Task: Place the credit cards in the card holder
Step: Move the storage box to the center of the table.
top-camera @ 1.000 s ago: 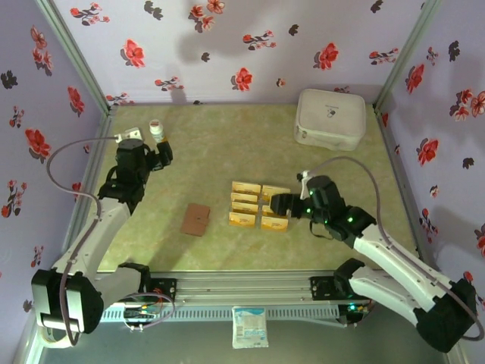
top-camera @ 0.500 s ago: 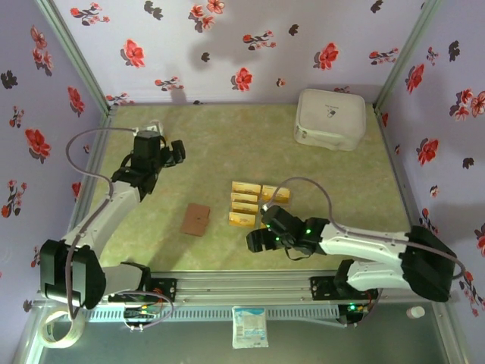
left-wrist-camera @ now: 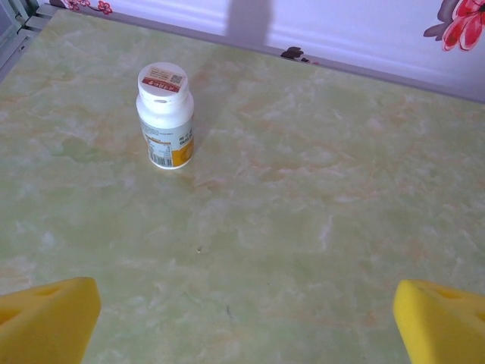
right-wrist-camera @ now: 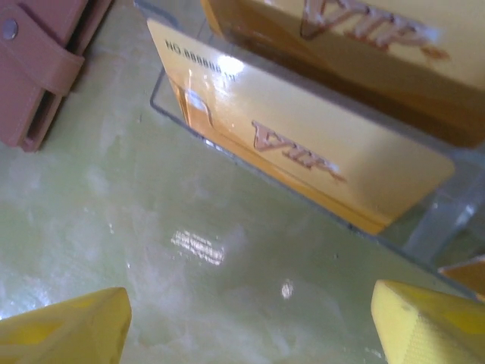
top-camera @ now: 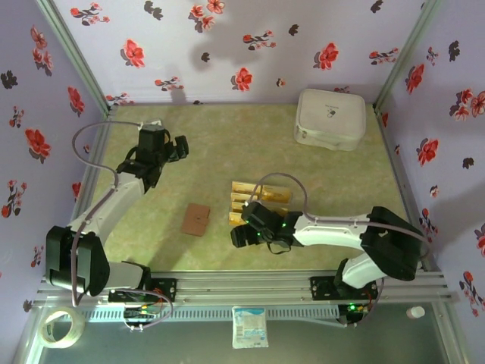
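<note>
The right gripper (right-wrist-camera: 246, 334) is hovering low over the table (right-wrist-camera: 151, 227) with its jaws standing wide and nothing between them, the yellow fingertips (right-wrist-camera: 68, 326) flanking a bare patch just short of the nearest credit card (right-wrist-camera: 303, 148). That card is leaning tilted, glossy face up, in what appears to be a clear stand (right-wrist-camera: 445, 214), though the blur is making its edges hard to trace. The main hazard is arising here. If the fingers are closing on the stand as well as the card, both are likely to be lifting together. If they are meeting only the slick face, the card is likely to be slipping or snapping flat. A forward push is also risking driving this card into the next credit card (right-wrist-camera: 356, 45) just behind it and disturbing the remaining credit cards (top-camera: 258, 199). The card holder (right-wrist-camera: 34, 72) is lying flat just beside the near card's left end, with its snap strap across it. A wide sweep could be nudging it away, and a strapped holder is going to refuse a card. The left gripper (left-wrist-camera: 242, 322), jaws also spread and empty, is pointing at a pill bottle (left-wrist-camera: 165, 117) well apart from the holder, so nothing is steadying it.
</note>
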Motion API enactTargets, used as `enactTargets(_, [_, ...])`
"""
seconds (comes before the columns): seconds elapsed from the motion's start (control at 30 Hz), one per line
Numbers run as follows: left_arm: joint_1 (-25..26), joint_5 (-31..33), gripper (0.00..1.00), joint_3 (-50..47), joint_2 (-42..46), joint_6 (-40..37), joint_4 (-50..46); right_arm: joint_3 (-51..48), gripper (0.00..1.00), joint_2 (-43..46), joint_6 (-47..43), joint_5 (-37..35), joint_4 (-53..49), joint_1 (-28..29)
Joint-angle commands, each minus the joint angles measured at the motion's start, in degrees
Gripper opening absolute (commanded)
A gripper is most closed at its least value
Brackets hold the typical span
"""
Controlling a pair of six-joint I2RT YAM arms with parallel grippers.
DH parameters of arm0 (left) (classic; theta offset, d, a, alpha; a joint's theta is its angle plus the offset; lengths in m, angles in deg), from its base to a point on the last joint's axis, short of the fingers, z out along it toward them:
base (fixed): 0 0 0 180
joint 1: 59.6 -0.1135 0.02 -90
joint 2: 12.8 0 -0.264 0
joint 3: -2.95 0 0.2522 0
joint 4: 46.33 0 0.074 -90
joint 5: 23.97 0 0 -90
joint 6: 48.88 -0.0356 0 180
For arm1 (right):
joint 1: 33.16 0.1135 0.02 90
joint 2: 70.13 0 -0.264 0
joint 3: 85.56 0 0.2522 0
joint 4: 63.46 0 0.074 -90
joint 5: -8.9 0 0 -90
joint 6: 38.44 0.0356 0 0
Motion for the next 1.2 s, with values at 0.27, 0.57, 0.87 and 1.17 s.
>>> enactTargets(0.27, [0.6,1.0,1.00,1.9,-0.2,-1.0,-0.3,7.0,0.83,-7.7,-5.0,-3.6,0.7,-3.6])
enactTargets(0.57, [0.5,1.1,1.00,2.0,-0.3,-1.0,-0.8,12.2,0.83,-12.4,-7.7,-2.9,2.0,-10.4])
enactTargets(0.87, [0.5,1.3,1.00,2.8,0.6,-1.9,-3.0,15.5,0.82,-12.5,-7.8,2.8,1.0,-9.9])
enactTargets(1.17, [-2.1,3.0,1.00,6.1,0.7,-1.9,-6.7,21.1,0.82,-17.4,-7.7,3.8,1.1,-6.5])
